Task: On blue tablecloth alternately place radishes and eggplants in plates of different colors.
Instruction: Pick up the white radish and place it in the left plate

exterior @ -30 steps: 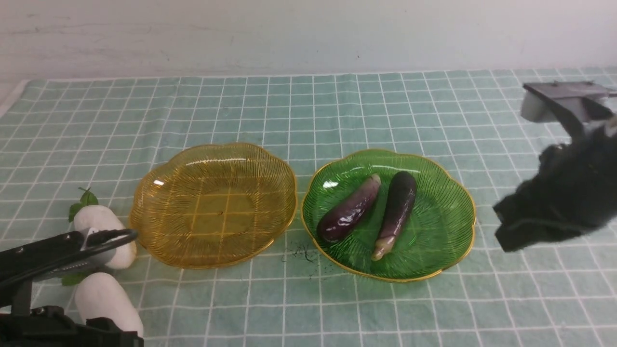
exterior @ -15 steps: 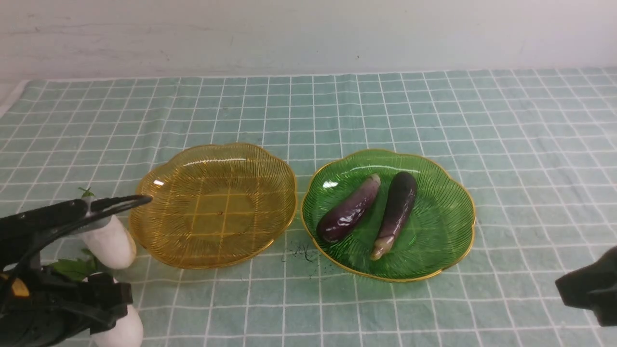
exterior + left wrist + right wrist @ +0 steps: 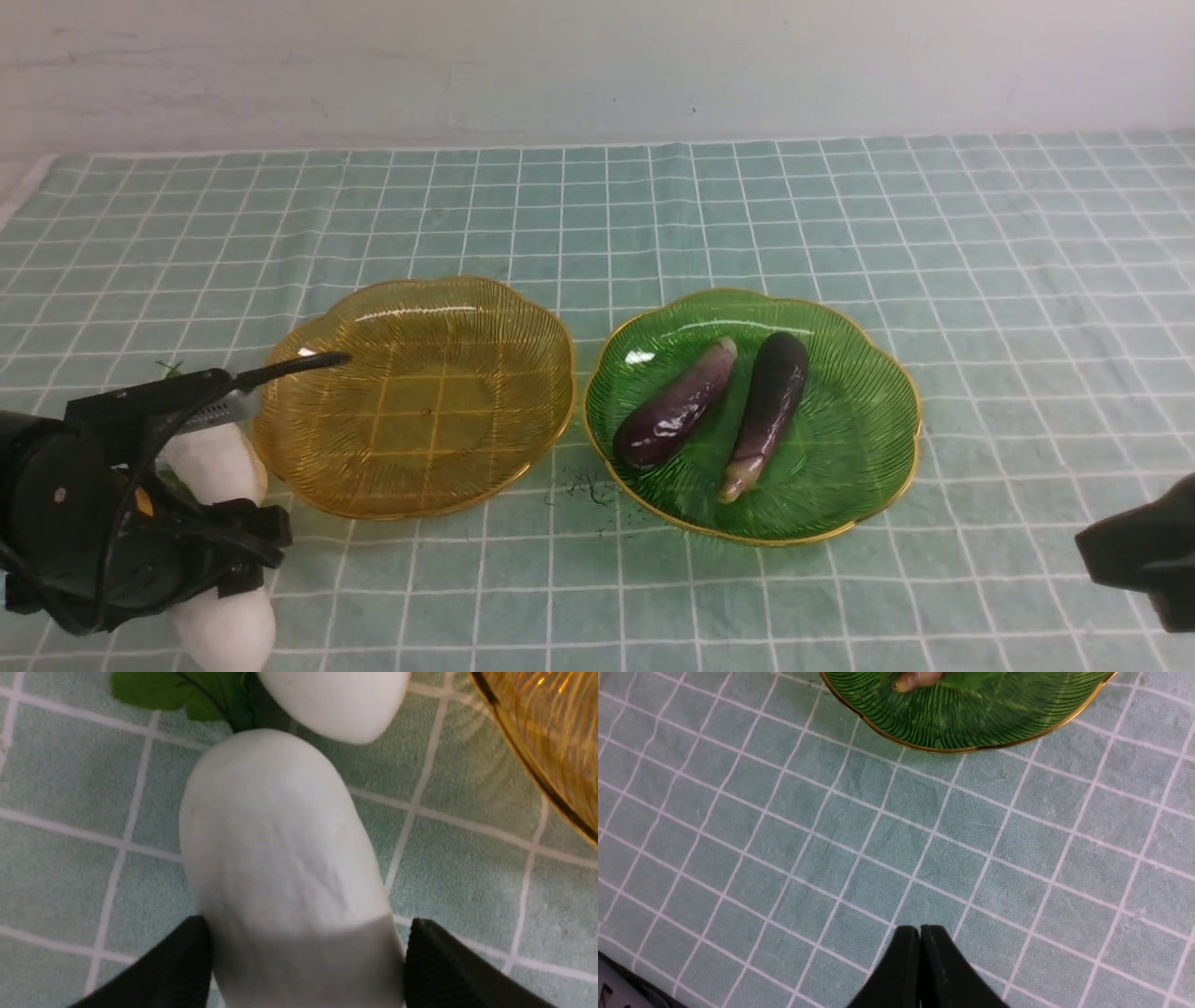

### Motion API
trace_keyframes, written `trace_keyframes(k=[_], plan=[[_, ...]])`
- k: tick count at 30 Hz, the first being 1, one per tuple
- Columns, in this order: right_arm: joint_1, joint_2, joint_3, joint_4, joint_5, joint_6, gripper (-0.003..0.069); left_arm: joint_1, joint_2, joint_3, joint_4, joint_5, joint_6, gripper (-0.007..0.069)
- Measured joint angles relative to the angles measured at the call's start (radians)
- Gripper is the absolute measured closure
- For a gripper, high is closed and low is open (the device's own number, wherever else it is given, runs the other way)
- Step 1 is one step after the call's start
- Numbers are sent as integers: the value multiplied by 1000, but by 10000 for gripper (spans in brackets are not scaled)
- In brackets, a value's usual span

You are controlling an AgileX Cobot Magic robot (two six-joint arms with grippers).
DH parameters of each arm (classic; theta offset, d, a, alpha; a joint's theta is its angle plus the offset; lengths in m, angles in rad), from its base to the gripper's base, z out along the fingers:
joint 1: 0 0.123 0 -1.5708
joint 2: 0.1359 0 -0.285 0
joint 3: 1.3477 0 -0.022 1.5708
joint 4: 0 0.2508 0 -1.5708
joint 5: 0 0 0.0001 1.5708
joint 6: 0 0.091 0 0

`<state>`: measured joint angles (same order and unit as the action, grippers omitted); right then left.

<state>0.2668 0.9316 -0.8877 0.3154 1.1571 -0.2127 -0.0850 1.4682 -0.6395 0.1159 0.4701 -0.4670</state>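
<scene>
The step in hand looks like the pick-up of the first radish. The left gripper (image 3: 306, 933) stands wide open, one finger on each side of the near radish (image 3: 280, 858), which lies on the blue tablecloth (image 3: 653, 205) at the table's near left corner. Whether the pads already touch its skin I cannot tell. To do this well, I would close on the thick middle of the body, since the skin is smooth and rounded and a grip on the taper could squeeze it out. Then lift straight up: the tip of the other radish (image 3: 336, 700) lies just beside this one's leafy end and could be dragged along. The amber plate (image 3: 560, 392) is empty and near, so the carry must clear its raised gold rim before the radish is laid in the middle. The green plate (image 3: 896, 373) holds both eggplants, the paler eggplant (image 3: 677, 406) and the darker eggplant (image 3: 767, 411), side by side. The right gripper (image 3: 920, 933) is closed on nothing, high over bare cloth at the table's near right edge. A second ago that arm was raised and blurred beside the green plate, and the left gripper's fingers were closer together and higher, over the radishes. Plates and eggplants have not shifted.
</scene>
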Motion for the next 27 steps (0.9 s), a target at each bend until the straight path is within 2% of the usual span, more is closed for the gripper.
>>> trace_keyframes(k=[3,10,20,24,27], plan=[[0,0,0,0,-1,-3,673,0,17,-8,6,-2,-2,160],[0,0,0,0,-1,-3,673,0,-11,-11,44,39,-1,160],[0,0,0,1,-3,-3,673,1,-291,-30,99,371,10,168],[0,0,0,1,-13,-3,673,1,-357,-187,27,467,118,167],[0,0,0,1,-36,-3,673,1,-322,-306,-116,473,287,167]])
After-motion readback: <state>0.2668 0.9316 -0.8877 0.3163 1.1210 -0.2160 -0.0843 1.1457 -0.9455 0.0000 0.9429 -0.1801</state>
